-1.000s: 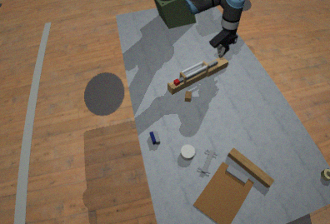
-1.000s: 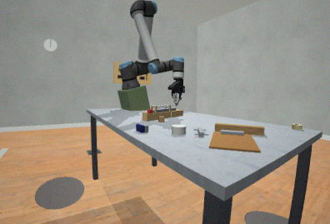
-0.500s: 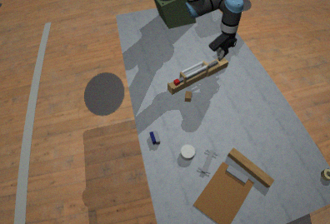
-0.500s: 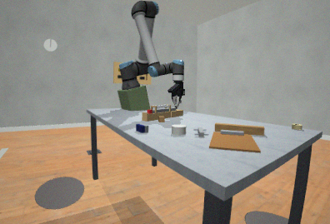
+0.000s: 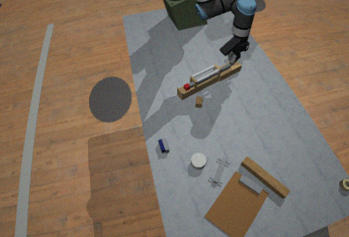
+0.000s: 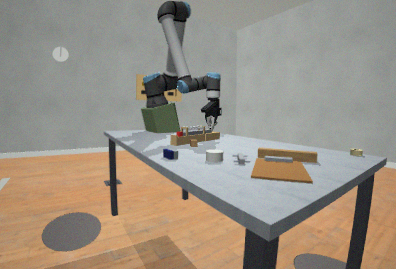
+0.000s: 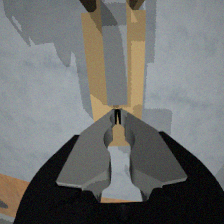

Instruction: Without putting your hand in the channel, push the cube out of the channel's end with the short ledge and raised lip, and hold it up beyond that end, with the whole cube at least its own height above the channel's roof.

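Note:
The wooden channel (image 5: 209,77) with pale rails lies slantwise on the grey table. The red cube (image 5: 187,86) sits at its lower-left end, on the open wooden ledge outside the railed part. My gripper (image 5: 232,58) is at the opposite, upper-right end, just above the wood, with its fingers shut. In the wrist view the fingertips (image 7: 116,117) meet over the near end of the channel (image 7: 114,60), which runs away from me; only a thin dark slit shows between them. The cube is not seen in the wrist view. In the side view the gripper (image 6: 210,121) hangs over the channel (image 6: 192,136).
A small wooden block (image 5: 199,101) lies beside the channel near the cube. Further forward are a blue block (image 5: 163,145), a white cylinder (image 5: 198,160), a grey cross-shaped piece (image 5: 219,173), a wooden board (image 5: 236,203) with a beam (image 5: 264,177), and a tape roll (image 5: 345,184).

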Tool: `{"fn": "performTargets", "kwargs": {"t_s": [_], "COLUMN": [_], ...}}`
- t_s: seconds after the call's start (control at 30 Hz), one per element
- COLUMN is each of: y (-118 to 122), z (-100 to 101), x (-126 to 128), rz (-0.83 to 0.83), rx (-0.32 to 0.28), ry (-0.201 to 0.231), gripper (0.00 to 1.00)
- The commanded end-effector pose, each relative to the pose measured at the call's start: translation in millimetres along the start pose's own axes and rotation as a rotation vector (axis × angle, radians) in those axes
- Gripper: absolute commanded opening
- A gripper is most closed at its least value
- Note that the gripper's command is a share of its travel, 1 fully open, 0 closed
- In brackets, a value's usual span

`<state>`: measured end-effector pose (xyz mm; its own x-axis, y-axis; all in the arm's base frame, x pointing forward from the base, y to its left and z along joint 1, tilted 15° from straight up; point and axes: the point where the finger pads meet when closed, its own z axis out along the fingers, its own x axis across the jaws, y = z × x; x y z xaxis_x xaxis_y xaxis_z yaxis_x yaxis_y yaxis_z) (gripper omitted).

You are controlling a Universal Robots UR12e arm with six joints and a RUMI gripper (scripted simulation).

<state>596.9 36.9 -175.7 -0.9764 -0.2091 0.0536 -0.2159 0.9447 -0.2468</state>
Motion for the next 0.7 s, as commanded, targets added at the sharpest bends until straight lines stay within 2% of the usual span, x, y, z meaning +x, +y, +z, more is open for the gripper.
{"fn": "performTargets", "kwargs": {"t_s": [0.0, 0.37, 0.67], "y": [-5.3, -10.3, -10.3], "z": [-0.4, -4.9, -57.1], "x": [-0.5, -0.5, -0.4], "rz": [0.0, 0.0, 0.0], "rx": [0.0, 0.0, 0.0], "ry": [-0.001, -0.001, -0.001], "gripper": [0.0, 0.0, 0.0]}}
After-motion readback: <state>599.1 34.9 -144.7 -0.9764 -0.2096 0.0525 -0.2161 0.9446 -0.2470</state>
